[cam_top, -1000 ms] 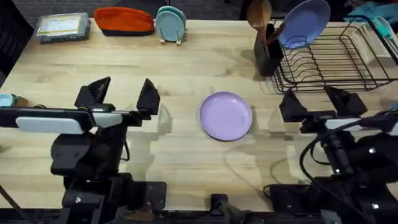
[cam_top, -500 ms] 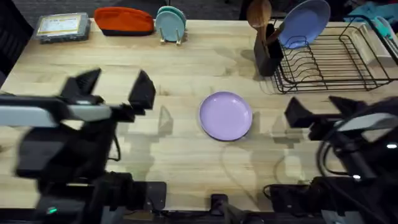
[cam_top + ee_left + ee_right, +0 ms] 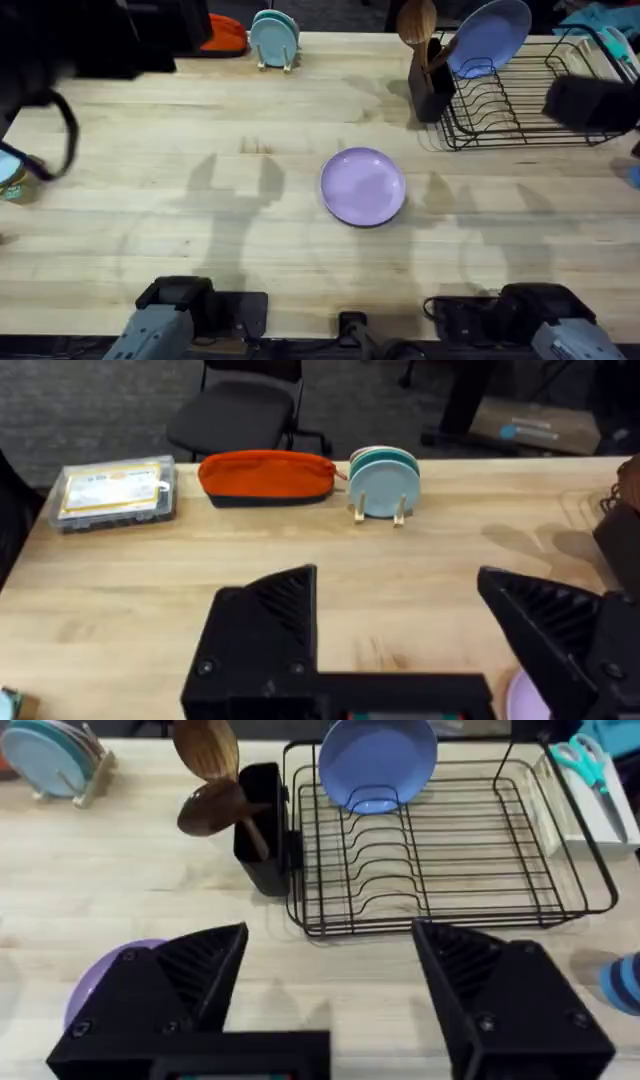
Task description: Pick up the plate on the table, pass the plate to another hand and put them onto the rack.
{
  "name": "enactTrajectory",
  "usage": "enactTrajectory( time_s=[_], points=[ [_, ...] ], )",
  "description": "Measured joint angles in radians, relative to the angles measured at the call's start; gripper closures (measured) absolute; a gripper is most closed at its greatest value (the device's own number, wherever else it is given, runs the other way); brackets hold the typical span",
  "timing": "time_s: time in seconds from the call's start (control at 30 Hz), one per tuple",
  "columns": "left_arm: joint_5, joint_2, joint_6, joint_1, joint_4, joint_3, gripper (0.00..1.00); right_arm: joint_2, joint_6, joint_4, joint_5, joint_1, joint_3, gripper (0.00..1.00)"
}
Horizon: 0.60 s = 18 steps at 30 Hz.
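Note:
The lilac plate [image 3: 363,186] lies flat on the table [image 3: 250,250], near its middle, with nothing touching it. My left arm [image 3: 90,40] hangs high under the overhead camera as a dark blur at the far left. In the left wrist view my left gripper [image 3: 400,630] is open and empty above the table, and a sliver of the plate [image 3: 522,700] shows beside one finger. My right arm [image 3: 592,100] is a dark blur over the rack [image 3: 530,105]. My right gripper [image 3: 335,985] is open and empty, with the plate [image 3: 100,982] partly hidden behind one finger and the rack [image 3: 450,860] beyond.
A periwinkle plate [image 3: 490,38] stands in the rack's far left corner. A black utensil holder [image 3: 430,88] with wooden spoons sits beside the rack. Teal plates [image 3: 275,40] in a wooden stand, an orange pouch [image 3: 268,475] and a clear box [image 3: 115,490] line the far edge.
Both arms have risen from low over the table's near side up toward the camera, the left to the far left, the right over the rack. The plate has not moved.

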Motion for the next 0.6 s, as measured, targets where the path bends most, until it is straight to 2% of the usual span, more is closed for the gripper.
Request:
enactTrajectory(
  time_s=[0.17,0.37,0.43,0.47,0.6],
  points=[
    [0.000,0.081,0.000,0.000,-0.113,0.128,0.008,0.093,0.000,-0.020,0.000,0.000,0.071,0.003],
    [0.018,0.131,0.000,0.000,-0.192,0.140,0.007,0.132,0.000,-0.027,0.000,0.000,0.072,0.003],
    [0.042,0.156,0.000,0.000,-0.210,0.140,0.008,0.132,0.000,-0.025,0.000,0.000,0.072,0.003],
    [0.092,0.194,0.000,0.000,-0.227,0.140,0.008,0.132,0.000,-0.020,0.000,0.000,0.072,0.003],
    [0.167,0.240,0.000,0.000,-0.243,0.140,0.007,0.132,0.000,-0.019,0.000,0.000,0.072,0.003]
  ],
)
